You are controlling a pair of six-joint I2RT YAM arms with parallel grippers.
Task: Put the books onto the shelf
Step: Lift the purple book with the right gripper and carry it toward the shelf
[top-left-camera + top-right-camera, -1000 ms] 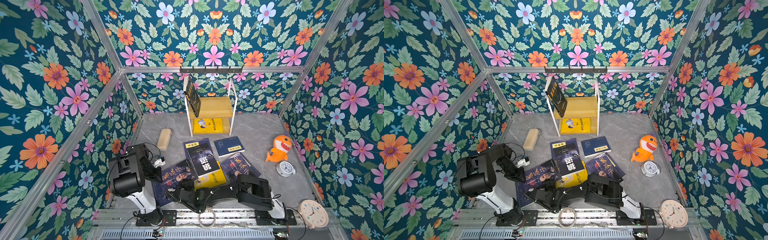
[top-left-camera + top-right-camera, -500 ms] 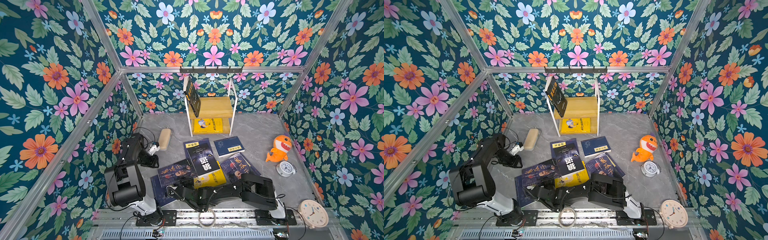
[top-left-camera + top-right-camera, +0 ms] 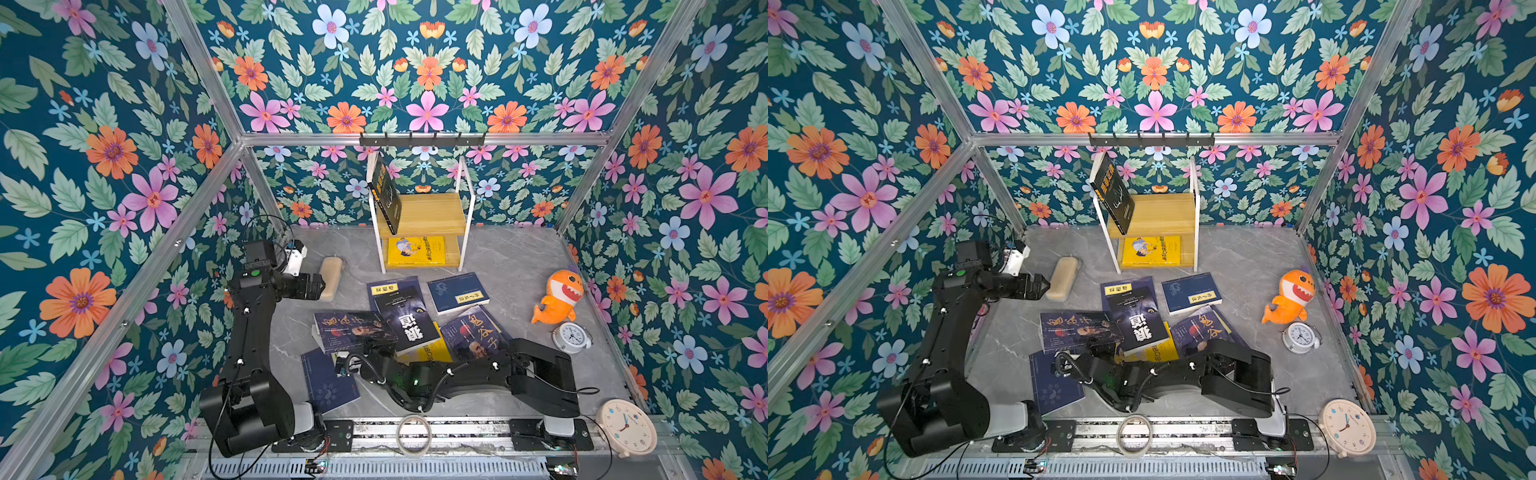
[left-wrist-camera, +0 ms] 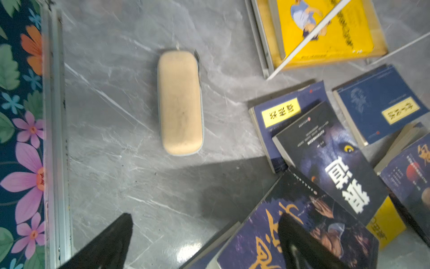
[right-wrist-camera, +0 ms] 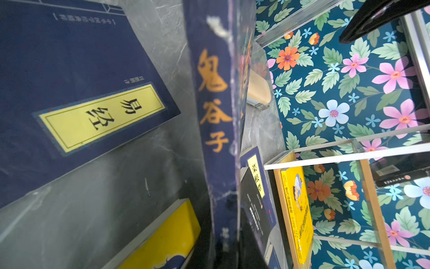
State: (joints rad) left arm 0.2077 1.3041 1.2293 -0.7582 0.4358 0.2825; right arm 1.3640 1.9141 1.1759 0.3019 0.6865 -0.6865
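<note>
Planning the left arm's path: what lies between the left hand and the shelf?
The tan case lies just ahead of the left hand; past it, bare grey floor runs to the shelf. Both top views show this.

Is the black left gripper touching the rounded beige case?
Apart. The left wrist view shows bare grey floor between the open black left gripper and the rounded beige case.

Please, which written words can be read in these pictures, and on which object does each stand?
"易经": yellow label, flat navy book
"鬼谷子": spine, upright navy book
"菜根谭": yellow label, third navy book
"狼道": black wolf-eye book
Too small or blurred: yellow book title, cream clock numerals
</note>
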